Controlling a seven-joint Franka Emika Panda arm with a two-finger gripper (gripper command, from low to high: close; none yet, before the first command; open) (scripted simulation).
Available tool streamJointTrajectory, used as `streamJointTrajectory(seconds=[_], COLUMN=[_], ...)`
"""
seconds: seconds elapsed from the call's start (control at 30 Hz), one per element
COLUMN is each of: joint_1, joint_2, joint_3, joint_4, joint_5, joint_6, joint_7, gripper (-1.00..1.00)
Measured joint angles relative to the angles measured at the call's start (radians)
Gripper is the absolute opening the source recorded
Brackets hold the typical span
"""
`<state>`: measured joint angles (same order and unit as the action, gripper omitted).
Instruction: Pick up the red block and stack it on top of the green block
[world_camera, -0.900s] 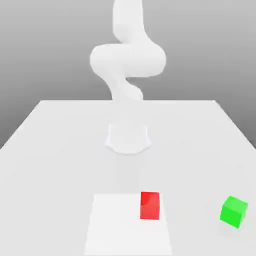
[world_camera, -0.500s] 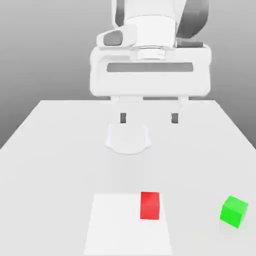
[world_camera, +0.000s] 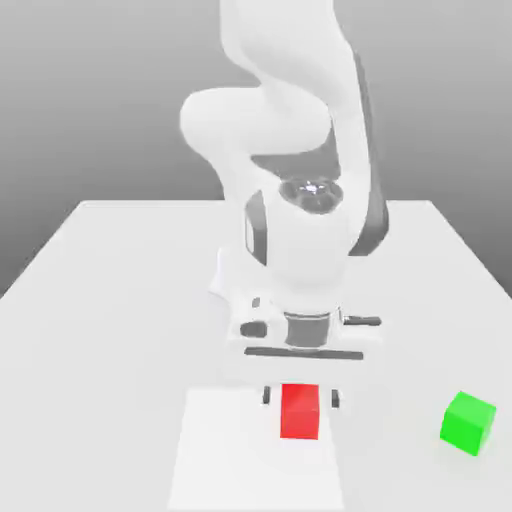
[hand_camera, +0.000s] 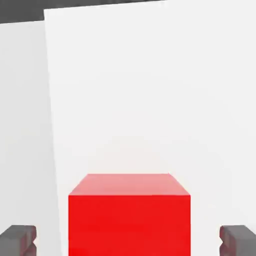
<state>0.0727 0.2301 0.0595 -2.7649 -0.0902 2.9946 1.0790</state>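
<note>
A white robot arm (world_camera: 300, 240) with dark grey trim reaches down over a pale grey, flat-topped table (world_camera: 90, 350). Its two-finger gripper (world_camera: 301, 397), white with dark grey fingertips (world_camera: 336, 398), points downward at a bright red, smooth-sided block (world_camera: 300, 412). The fingers stand wide apart, one on either side of the block. In the hand view, a gap lies between the red block and each fingertip, so the gripper holds nothing and neither fingertip touches the block.

The red block sits upright on a flat white rectangular patch (world_camera: 240, 460) on the tabletop. It rests close to the patch's edge on the exterior view's right, towards the corner nearest the arm's base on that side. Its sides run roughly in line with the edges of the patch.

A bright green, smooth-sided block (world_camera: 467, 423) rests directly on the grey tabletop, outside the white patch and well apart from the red block. It lies near the table's side edge on the exterior view's right, turned at an angle to that patch, with nothing on top of it. The red block is not stacked on it.
</note>
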Motion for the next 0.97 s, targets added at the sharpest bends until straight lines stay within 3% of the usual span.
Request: streamJointTrajectory(seconds=[0.2, 0.43, 0.7, 0.87, 0.9, 0.97], joint_1=[-0.002, -0.009, 0.252, 0.297, 0.302, 0.302], joint_2=[0.002, -0.209, -0.131, 0.028, 0.048, 0.048], joint_3=[0.001, 0.052, 0.221, 0.186, 0.180, 0.180], joint_4=[0.000, -0.019, 0.240, 0.280, 0.281, 0.281], joint_5=[-0.008, 0.081, 0.034, -0.067, -0.080, -0.080], joint_6=[0.002, -0.190, -0.376, -0.263, -0.245, -0.245], joint_7=[0.006, -0.065, -0.144, -0.084, -0.074, -0.074], gripper=[-1.00, -1.00, -1.00, -1.00, 1.00, 1.00])
